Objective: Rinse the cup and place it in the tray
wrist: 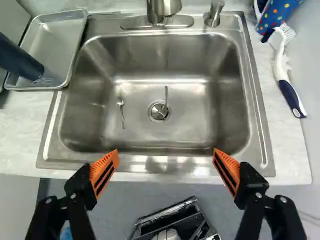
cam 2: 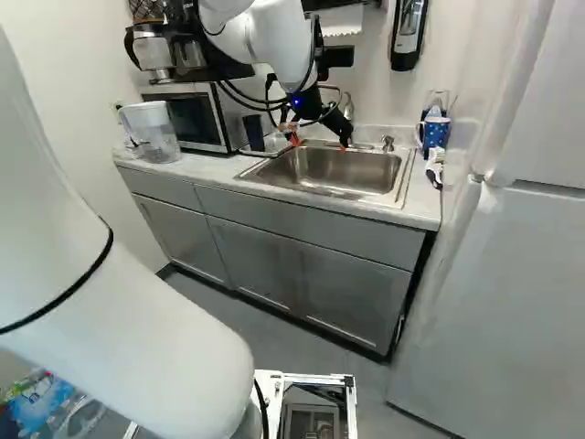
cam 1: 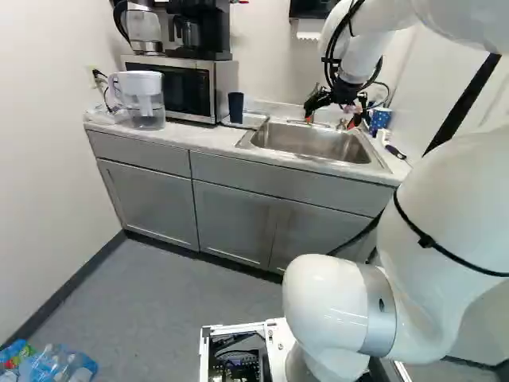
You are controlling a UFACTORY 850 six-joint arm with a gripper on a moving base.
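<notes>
Dark blue cylindrical cup [wrist: 19,57] standing in the shallow silver metal tray [wrist: 56,39], gripper wide apart

So the cup is in the tray on the pale speckled counter [wrist: 19,131], right beside the rectangular stainless steel sink [wrist: 220,95], on the side toward the silver-and-black microwave [cam 1: 189,89]. I can't tell from these views whether it's wet.

The black two-finger gripper [cam 2: 318,144] with orange pads [wrist: 104,171] is up above the sink area, fingers spread well apart. The sink basin lies ahead of them in the wrist view, and the cup is off to one side, apart from both fingers.

Down in the basin there's a small silver spoon [wrist: 121,112] near the round metal drain [wrist: 158,111]. Across the sink from the tray, a white and dark blue brush [wrist: 283,75] lies on the counter beside a blue mug with colored dots [wrist: 277,16].
</notes>
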